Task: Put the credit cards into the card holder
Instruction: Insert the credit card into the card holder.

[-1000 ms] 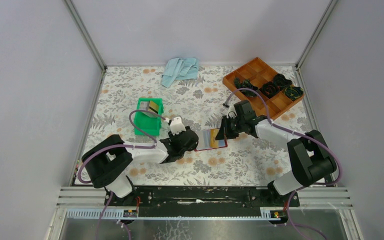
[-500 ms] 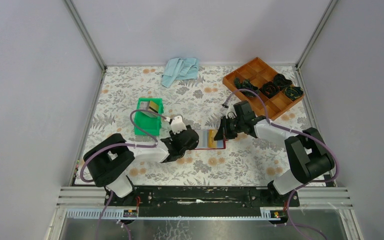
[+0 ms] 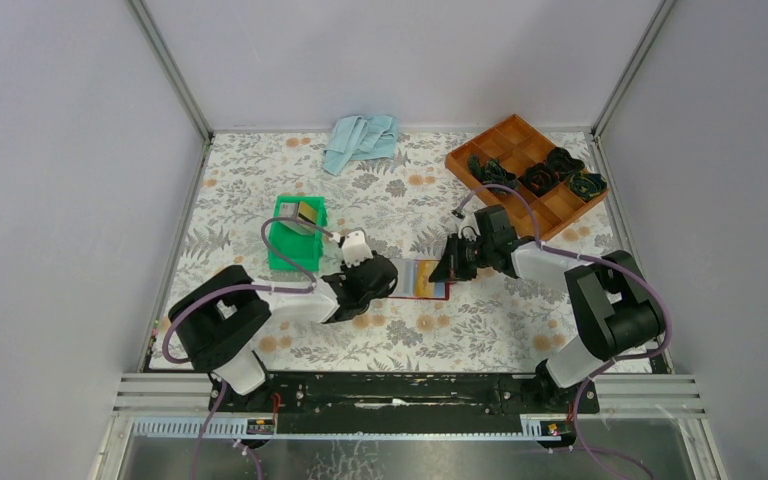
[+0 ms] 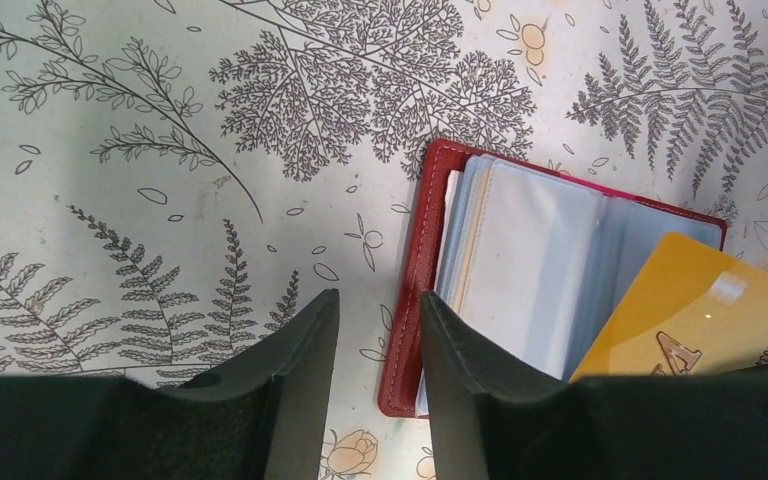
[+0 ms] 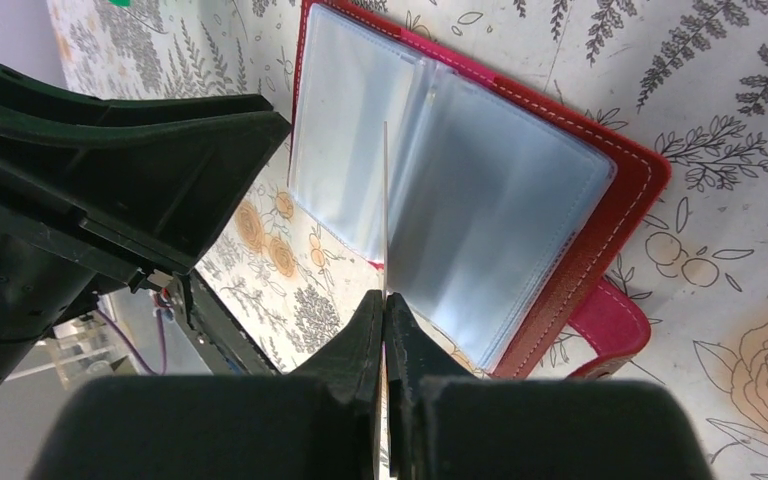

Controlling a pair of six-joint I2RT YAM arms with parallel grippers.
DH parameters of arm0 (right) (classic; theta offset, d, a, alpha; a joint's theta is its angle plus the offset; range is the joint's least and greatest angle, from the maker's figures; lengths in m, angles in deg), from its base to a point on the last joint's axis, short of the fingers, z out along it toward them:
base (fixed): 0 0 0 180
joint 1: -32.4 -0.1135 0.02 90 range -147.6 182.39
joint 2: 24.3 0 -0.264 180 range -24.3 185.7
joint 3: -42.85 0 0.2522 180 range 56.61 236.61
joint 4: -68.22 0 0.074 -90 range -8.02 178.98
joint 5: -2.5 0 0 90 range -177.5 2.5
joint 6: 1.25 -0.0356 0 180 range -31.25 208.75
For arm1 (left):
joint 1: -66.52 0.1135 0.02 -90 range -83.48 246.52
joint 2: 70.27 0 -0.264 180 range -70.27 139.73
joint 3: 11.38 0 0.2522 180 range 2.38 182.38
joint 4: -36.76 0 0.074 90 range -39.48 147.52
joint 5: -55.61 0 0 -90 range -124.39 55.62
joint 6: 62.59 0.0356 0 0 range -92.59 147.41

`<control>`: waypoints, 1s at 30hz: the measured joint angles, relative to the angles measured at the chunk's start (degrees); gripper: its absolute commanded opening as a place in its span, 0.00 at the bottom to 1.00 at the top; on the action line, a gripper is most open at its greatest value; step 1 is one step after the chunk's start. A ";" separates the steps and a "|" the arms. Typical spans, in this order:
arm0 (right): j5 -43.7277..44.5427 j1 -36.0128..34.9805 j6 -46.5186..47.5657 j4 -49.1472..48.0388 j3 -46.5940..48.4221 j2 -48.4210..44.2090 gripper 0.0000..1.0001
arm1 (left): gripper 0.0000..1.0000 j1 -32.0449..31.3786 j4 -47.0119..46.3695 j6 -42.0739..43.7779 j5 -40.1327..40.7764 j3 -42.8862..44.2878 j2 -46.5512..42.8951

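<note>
While the card holder (image 4: 530, 260) lies open mid-table, long axis 9 to 3 o'clock, a gold credit card (image 4: 700, 320) overlaps it.
Right gripper (image 5: 384, 325), at 3 o'clock, clenched on that card; left gripper (image 4: 378, 330), at 9 o'clock, part-open, gripping nothing, one finger (image 4: 460, 390) over the red border.

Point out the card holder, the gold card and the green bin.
card holder (image 4: 530, 270): left wrist view, clear inner sleeve.
gold card (image 4: 700, 320): left wrist view, card face.
green bin (image 3: 293, 248): top external view, bin floor.
</note>
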 measured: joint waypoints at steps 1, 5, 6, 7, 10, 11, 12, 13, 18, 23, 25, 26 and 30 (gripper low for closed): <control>-0.35 0.26 -0.26 -0.39 -0.13 0.13 0.00 | 0.44 0.15 -0.04 0.11 -0.26 -0.02 -0.02; -1.68 1.03 -1.64 -2.08 -0.39 0.57 0.00 | 0.51 1.77 -1.27 0.17 -2.99 -0.83 -0.83; -2.01 1.11 -1.90 -2.56 -0.46 0.74 0.00 | 0.52 2.32 -2.10 0.17 -3.89 -1.42 -1.29; -2.38 1.20 -2.16 -2.97 -0.52 0.96 0.00 | 0.54 3.10 -3.58 0.00 -5.18 -2.43 -1.95; -2.97 1.33 -2.91 -3.98 -0.59 1.66 0.00 | 0.60 5.29 -7.56 -0.96 -8.41 -5.01 -3.39; -3.06 1.33 -2.97 -4.11 -0.59 1.77 0.00 | 0.62 5.92 -8.68 -1.29 -9.42 -5.60 -3.65; -3.23 1.33 -3.15 -4.28 -0.61 1.92 0.00 | 0.63 6.51 -10.01 -1.77 -10.58 -6.01 -3.76; -3.32 1.33 -3.21 -4.48 -0.66 2.01 0.00 | 0.63 6.88 -11.08 -2.19 -11.52 -6.32 -3.76; -4.24 1.38 -3.78 -5.42 -0.79 2.69 0.00 | 0.63 7.61 -14.45 -4.61 -15.23 -7.21 -3.39; -4.35 1.38 -4.90 -6.88 -1.36 3.78 0.00 | 0.63 7.61 -17.40 -7.13 -17.35 -7.23 -2.01; -4.63 1.44 -5.40 -7.56 -1.92 3.87 0.00 | 0.62 7.76 -18.60 -7.82 -17.86 -7.58 -1.70; -4.79 1.49 -5.77 -8.07 -2.27 3.87 0.00 | 0.62 7.82 -19.08 -8.17 -18.08 -7.78 -1.66; -5.57 1.70 -7.41 -9.68 -3.37 3.87 0.00 | 0.61 8.20 -19.89 -8.63 -18.60 -7.89 -1.33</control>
